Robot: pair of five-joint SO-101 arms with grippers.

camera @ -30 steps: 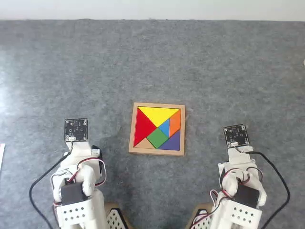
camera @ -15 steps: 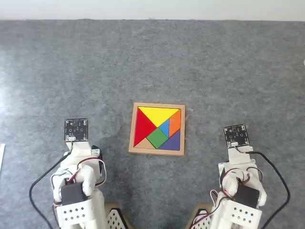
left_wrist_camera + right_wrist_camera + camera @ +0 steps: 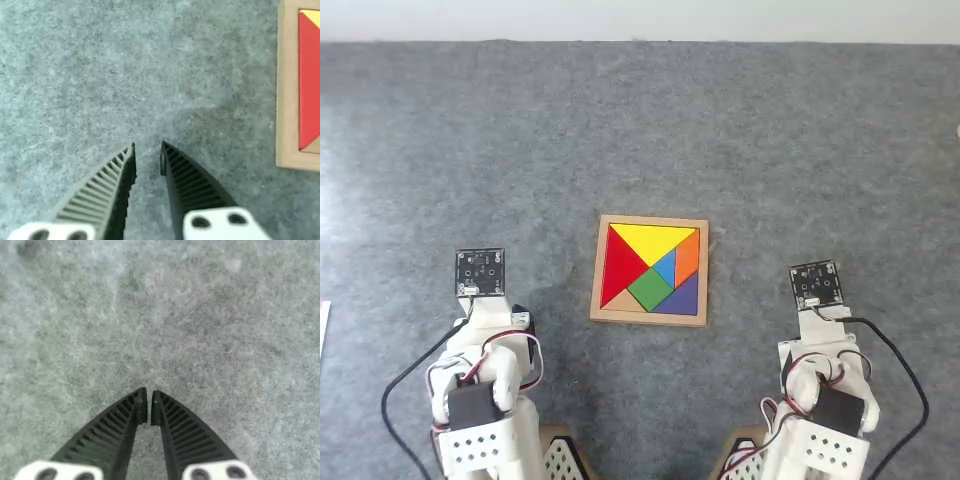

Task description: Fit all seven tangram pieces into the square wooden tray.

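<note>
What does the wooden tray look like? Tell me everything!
The wooden tray is a pale square with a raised rim, lying flat on the grey carpet. Fitted edge to edge inside are a yellow triangle, red triangle, blue triangle, orange piece, green square and purple triangle. One corner looks wood-coloured: piece or bare floor, I cannot tell.

A robot lab, a grey fuzzy mat (image 3: 470,130) covering the top, the left robot arm (image 3: 485,385) and the right robot arm (image 3: 825,390) side by side, both white, loose black wires (image 3: 402,382), a plain white wall (image 3: 640,18) behind
</note>
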